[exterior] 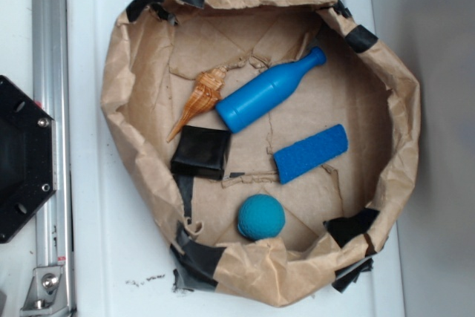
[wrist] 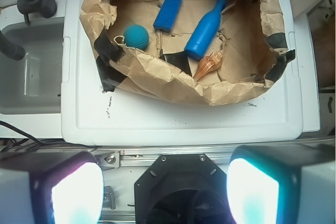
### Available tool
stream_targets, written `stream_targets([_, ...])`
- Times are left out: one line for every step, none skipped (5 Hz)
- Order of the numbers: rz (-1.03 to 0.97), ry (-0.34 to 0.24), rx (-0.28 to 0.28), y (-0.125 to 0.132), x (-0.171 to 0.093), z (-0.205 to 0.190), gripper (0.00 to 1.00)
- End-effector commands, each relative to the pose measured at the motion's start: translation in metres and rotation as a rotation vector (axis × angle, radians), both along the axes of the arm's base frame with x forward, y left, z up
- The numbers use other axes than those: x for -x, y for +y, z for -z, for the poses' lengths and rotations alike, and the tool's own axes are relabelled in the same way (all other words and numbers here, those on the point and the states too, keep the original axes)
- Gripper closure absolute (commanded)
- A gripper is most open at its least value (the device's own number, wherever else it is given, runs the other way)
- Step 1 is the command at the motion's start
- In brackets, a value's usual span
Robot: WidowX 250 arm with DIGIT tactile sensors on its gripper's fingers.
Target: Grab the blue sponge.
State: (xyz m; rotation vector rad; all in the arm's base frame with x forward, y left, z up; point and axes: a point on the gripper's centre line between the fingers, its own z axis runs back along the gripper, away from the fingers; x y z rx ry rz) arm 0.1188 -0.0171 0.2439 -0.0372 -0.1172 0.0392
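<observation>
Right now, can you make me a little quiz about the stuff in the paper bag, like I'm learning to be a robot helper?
1. True or false: the blue sponge touches the teal ball.
2. Which thing lies between the seashell and the sponge? A) blue bottle B) black square C) ball
3. Fill in: in the wrist view the gripper fingers stand wide ____.

Key: 1 false, a gap shows between them. 2 A. 3 apart, holding nothing.

Readable text: none in either view.
blue sponge (exterior: pixel 311 154): bare foam, no label or brand.
blue bottle (exterior: pixel 265 91): plain, no print.
paper bag (exterior: pixel 245 269): unprinted brown paper with black tape patches.
surface (exterior: pixel 126 243): a few black scuff marks, no text.
</observation>
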Motion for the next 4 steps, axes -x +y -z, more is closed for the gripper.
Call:
stream_targets([0.000, 0.000, 0.000, 0.000, 0.000, 0.000, 0.00])
stream_targets([-0.206, 0.054, 0.054, 0.008, -0.042, 0.023, 0.00])
stream_targets([-0.254, -0.034, 0.131, 0.024, -0.081, 0.051, 0.00])
stream_targets([-0.308, -0.081, 0.129, 0.042, -0.110, 0.079, 0.00])
